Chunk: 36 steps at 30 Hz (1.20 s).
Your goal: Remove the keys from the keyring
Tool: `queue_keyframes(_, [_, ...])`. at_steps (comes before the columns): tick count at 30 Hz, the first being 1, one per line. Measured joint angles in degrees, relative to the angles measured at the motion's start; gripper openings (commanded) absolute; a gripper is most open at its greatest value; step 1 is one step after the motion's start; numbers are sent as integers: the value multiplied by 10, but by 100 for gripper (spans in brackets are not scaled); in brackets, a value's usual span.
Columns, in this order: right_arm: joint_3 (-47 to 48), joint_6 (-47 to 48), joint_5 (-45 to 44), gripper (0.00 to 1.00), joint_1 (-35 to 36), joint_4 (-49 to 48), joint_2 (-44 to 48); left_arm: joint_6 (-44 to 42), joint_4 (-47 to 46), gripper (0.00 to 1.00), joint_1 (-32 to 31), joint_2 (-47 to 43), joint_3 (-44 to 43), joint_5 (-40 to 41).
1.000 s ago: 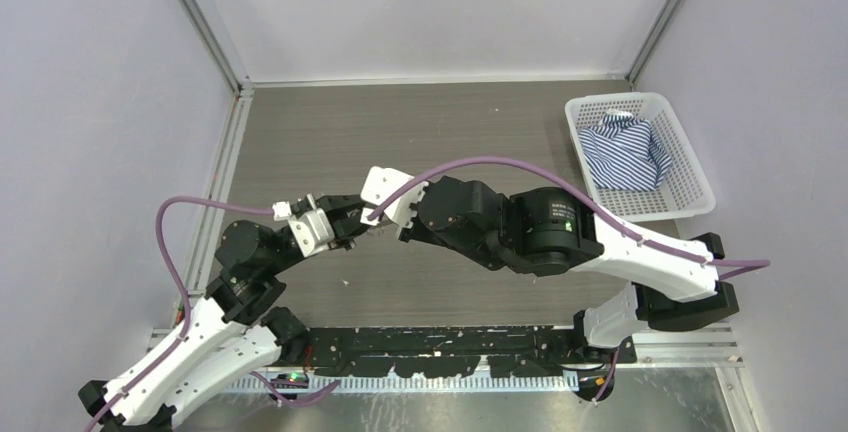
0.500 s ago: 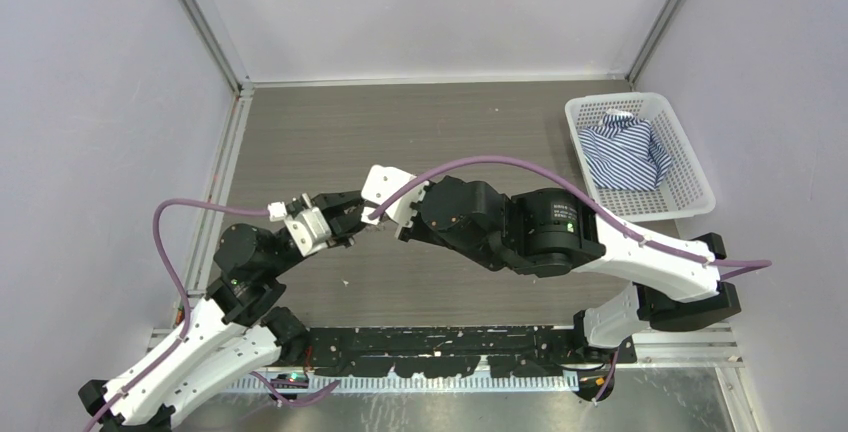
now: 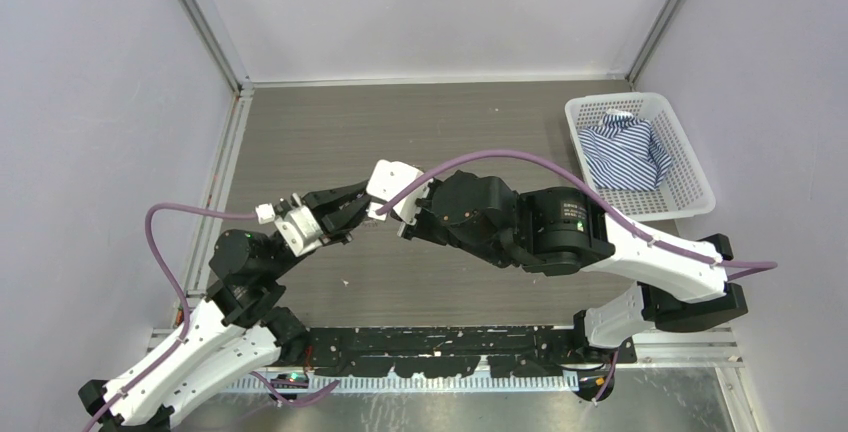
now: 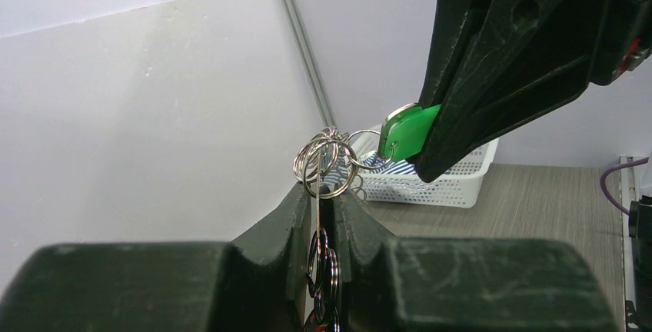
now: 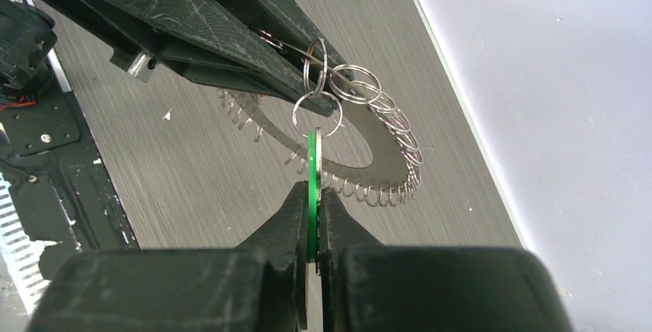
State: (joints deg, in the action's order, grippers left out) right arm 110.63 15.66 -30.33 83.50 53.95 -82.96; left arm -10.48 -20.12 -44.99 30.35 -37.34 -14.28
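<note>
Mid-air, left tool (image 4: 317, 195) grips keyring (image 4: 326, 164), right tool (image 5: 314, 194) key (image 5: 311, 159).

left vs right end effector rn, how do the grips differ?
Load: the left end effector is shut on the thin silvery wire of the keyring. The right end effector is shut on the flat plastic head of the green key.
Approach: in the top view the left reaches in from the left and the right from the right, tips nearly meeting.
Shared: both are shut, on the same linked bunch.
</note>
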Motion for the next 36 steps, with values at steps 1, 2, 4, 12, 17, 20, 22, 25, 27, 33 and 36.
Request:
queue_keyframes(1, [0,0,0,1,0,0,0,1,0,0,0,0,0,0])
queue_keyframes(2, [0,-1,0,1,0,0,0,3,0,0,0,0,0,0])
queue_keyframes(4, [0,-4,0,1,0,0,0,9,0,0,0,0,0,0])
queue_keyframes(12, [25,-25,9,1,0,1,0,34,-1,0,0,0,0,-5])
queue_keyframes(17, [33,-40,30,1,-1,5,0,68,6,0,-1,2,-9,-4])
queue_keyframes(20, [46,-50,37,1,-2,6,0,88,20,0,-1,10,-31,-6])
queue_keyframes(22, [53,-54,42,1,-3,5,1,101,25,0,-1,13,-43,-9])
queue_keyframes(25, [56,-58,47,1,-4,5,2,116,33,0,-1,14,-51,-13])
queue_keyframes(27, [56,-60,48,1,-4,6,2,121,41,0,-1,17,-55,-14])
queue_keyframes(33, [56,-66,68,1,-4,13,3,133,48,0,0,24,-61,-18])
queue_keyframes(36, [56,-66,87,1,-5,15,3,133,44,0,-1,23,-60,-23])
